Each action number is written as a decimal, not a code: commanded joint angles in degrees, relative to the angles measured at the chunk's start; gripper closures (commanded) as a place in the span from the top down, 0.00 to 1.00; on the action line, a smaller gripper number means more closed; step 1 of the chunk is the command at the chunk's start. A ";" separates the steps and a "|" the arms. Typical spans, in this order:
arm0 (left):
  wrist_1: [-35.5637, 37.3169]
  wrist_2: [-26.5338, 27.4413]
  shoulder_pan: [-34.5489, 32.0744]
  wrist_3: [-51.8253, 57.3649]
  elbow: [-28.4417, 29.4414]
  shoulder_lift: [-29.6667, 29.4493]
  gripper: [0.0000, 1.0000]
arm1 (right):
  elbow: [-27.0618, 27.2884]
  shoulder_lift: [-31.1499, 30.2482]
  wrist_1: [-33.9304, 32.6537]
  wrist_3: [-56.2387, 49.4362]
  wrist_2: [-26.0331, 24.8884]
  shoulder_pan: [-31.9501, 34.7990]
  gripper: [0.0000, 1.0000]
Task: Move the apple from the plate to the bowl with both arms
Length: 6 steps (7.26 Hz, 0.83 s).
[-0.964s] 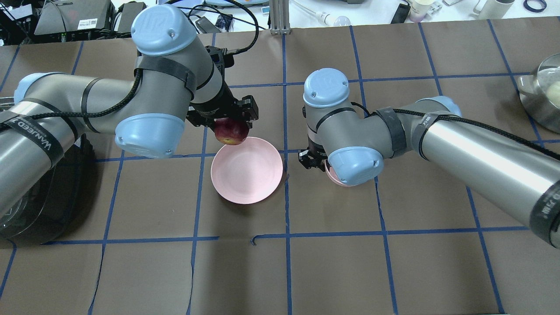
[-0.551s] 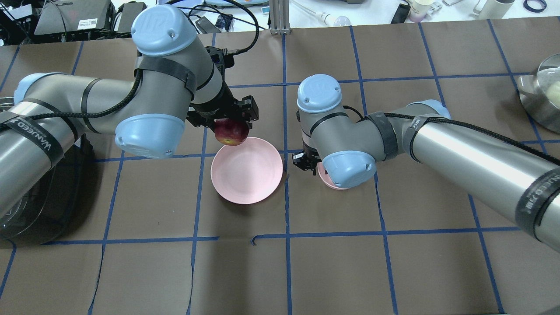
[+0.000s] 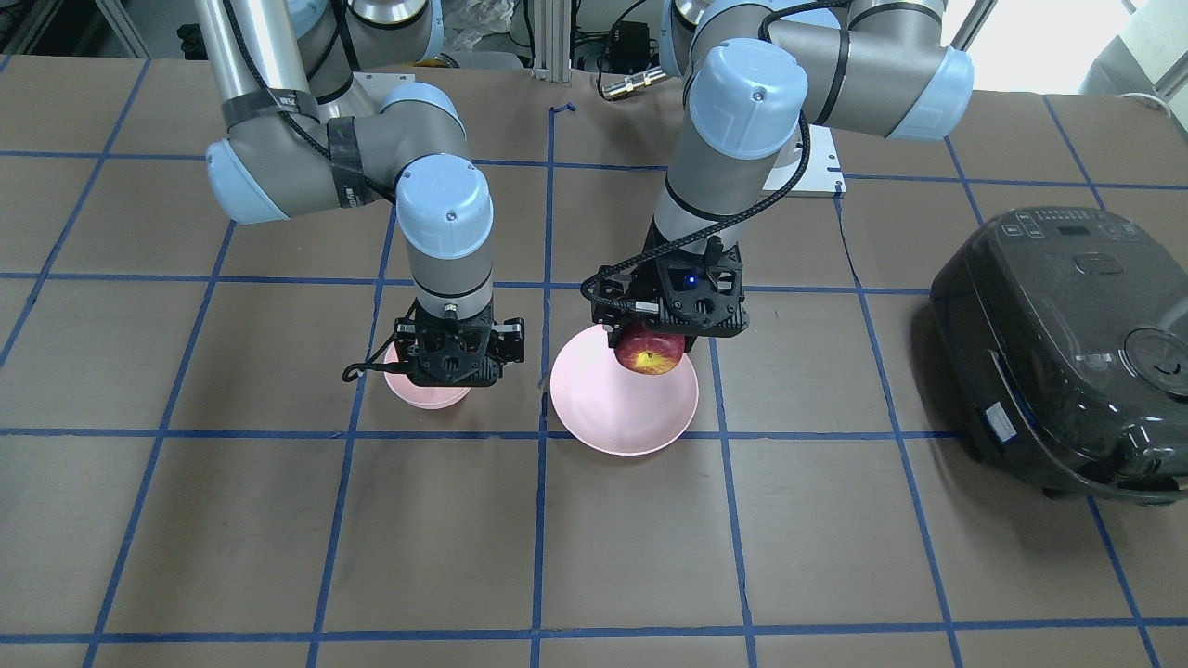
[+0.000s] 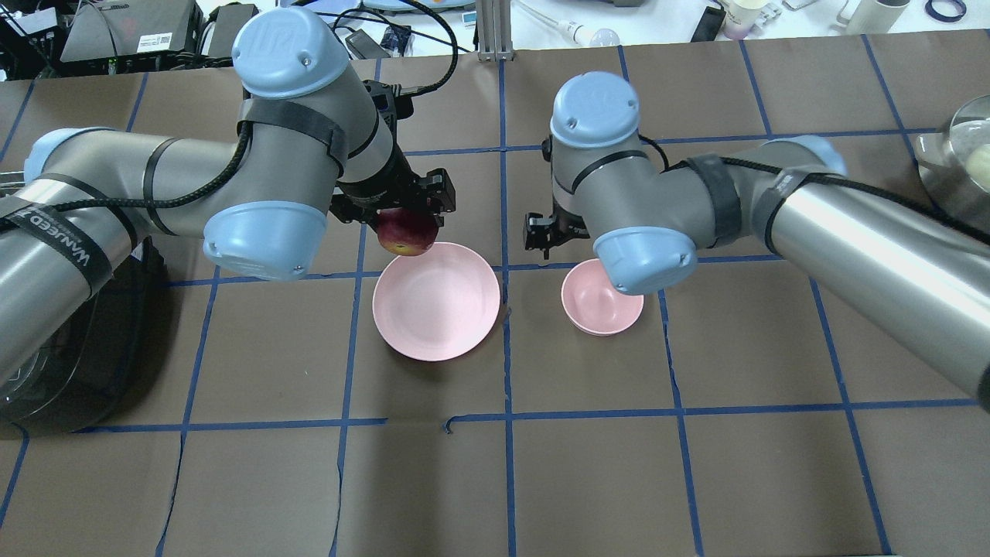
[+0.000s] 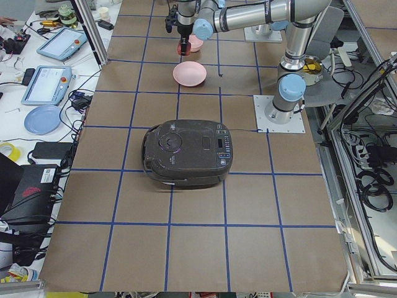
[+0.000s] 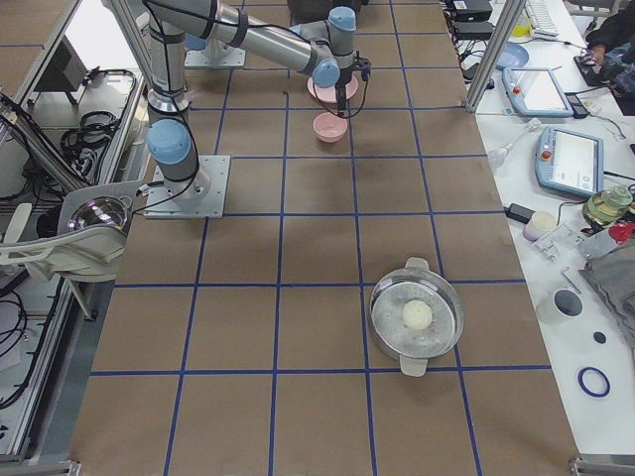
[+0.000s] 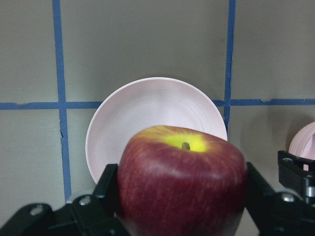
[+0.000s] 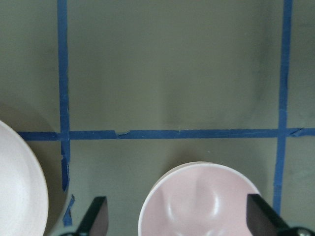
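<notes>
Overhead exterior view: a dark red round apple (image 4: pixel 407 234) is clamped in the left tool (image 4: pixel 406 223), the right tool (image 4: pixel 540 236) is held spread and empty, and "WANJEED" is printed on a black arm strap (image 4: pixel 66 232).

On the bench (image 4: pixel 696 480), a small deep pink bowl (image 4: pixel 602 300) sits right of a wide pink plate (image 4: pixel 437 317); a dark red apple (image 4: pixel 407 232) hangs over the plate's left side.
</notes>
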 commanded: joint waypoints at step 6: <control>0.75 -0.42 -7.56 -17.36 5.95 -6.55 0.00 | -13.92 -13.76 27.61 -7.79 2.30 -15.22 1.00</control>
